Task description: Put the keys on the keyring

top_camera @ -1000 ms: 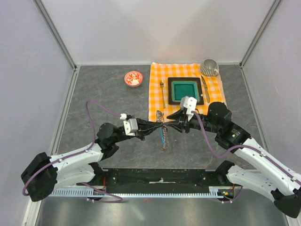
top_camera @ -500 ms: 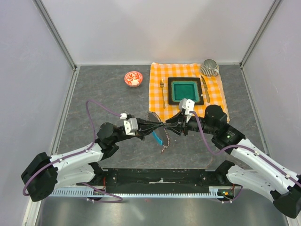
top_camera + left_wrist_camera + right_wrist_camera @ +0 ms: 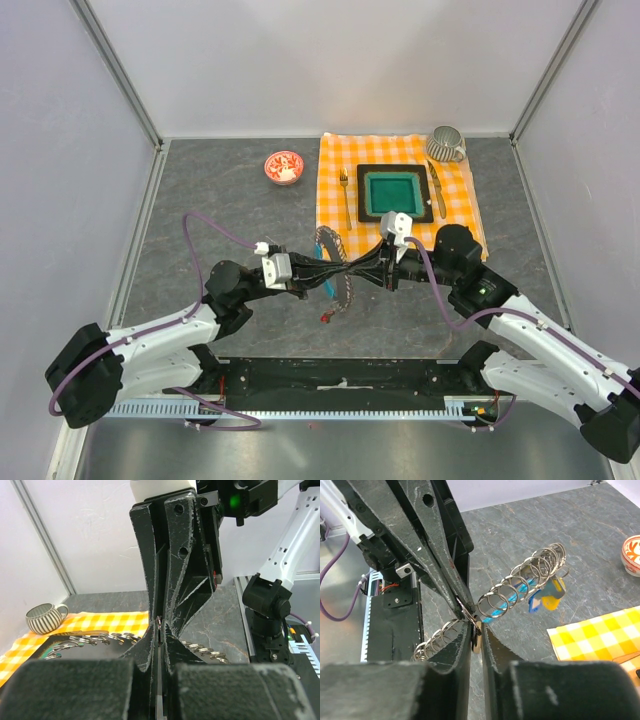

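The keyring (image 3: 342, 288), a curved string of small metal rings with a cyan piece, hangs between both grippers above the table's middle. My left gripper (image 3: 339, 271) is shut on one thin ring of it (image 3: 160, 626). My right gripper (image 3: 361, 267) meets it tip to tip. Its jaws are closed on a small tan key (image 3: 476, 636) pressed against the keyring (image 3: 520, 587). Blue and yellow tagged keys (image 3: 546, 597) dangle from the ring's far end. A red tag (image 3: 326, 317) shows at its lower end in the top view.
An orange checked cloth (image 3: 335, 205) at the back right carries a green square plate (image 3: 393, 193), a fork (image 3: 345, 195) and a knife (image 3: 437, 190). A ribbed mug (image 3: 446, 144) stands at its far corner. A red-and-white bowl (image 3: 284, 166) sits left of the cloth.
My right gripper has moved down slightly, and its jaws have narrowed. The keyring has swung from hanging straight into a curve, with a red tag now showing below.
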Controlling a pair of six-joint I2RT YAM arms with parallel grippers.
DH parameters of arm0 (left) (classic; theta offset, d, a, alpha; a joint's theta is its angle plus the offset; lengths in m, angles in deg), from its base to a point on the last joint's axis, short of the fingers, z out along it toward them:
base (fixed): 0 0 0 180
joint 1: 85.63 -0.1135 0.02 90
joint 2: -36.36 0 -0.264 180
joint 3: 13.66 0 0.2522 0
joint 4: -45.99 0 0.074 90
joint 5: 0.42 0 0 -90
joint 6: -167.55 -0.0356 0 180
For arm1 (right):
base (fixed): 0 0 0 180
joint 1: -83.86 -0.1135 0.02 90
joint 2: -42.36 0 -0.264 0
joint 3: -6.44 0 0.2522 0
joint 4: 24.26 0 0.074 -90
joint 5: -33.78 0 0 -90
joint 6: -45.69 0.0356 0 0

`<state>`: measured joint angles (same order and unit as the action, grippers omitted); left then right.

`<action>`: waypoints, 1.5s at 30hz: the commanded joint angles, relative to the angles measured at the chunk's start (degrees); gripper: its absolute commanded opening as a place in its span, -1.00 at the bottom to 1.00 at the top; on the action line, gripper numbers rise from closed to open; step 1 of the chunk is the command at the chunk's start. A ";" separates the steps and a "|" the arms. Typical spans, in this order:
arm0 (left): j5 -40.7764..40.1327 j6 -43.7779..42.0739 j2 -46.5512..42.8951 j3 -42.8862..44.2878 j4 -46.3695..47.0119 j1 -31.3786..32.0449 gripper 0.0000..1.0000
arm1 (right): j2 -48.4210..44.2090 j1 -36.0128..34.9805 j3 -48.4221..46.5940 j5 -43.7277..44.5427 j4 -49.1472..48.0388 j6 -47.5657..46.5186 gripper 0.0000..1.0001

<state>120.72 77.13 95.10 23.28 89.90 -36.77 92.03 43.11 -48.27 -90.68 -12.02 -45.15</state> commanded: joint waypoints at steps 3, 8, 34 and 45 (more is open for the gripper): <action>8.14 2.88 -0.12 1.69 11.06 -0.17 -0.96 | 2.88 0.50 -0.27 -4.03 -0.50 0.05 -0.82; 16.75 3.94 0.14 3.27 10.80 -0.78 -0.96 | 5.26 1.29 -0.97 -9.22 0.03 -1.27 -0.89; 1.74 2.71 0.50 -4.28 14.83 -1.14 -0.96 | -2.03 1.90 -3.61 -3.33 7.94 -6.72 -0.33; 1.38 4.73 1.02 -4.90 17.39 -1.14 -0.96 | -1.51 1.90 -2.38 -7.81 -0.85 -4.78 -0.36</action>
<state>123.82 80.34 95.98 17.97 100.17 -38.26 90.06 44.73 -49.41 -95.68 -7.05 -50.25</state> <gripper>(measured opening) 0.022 0.322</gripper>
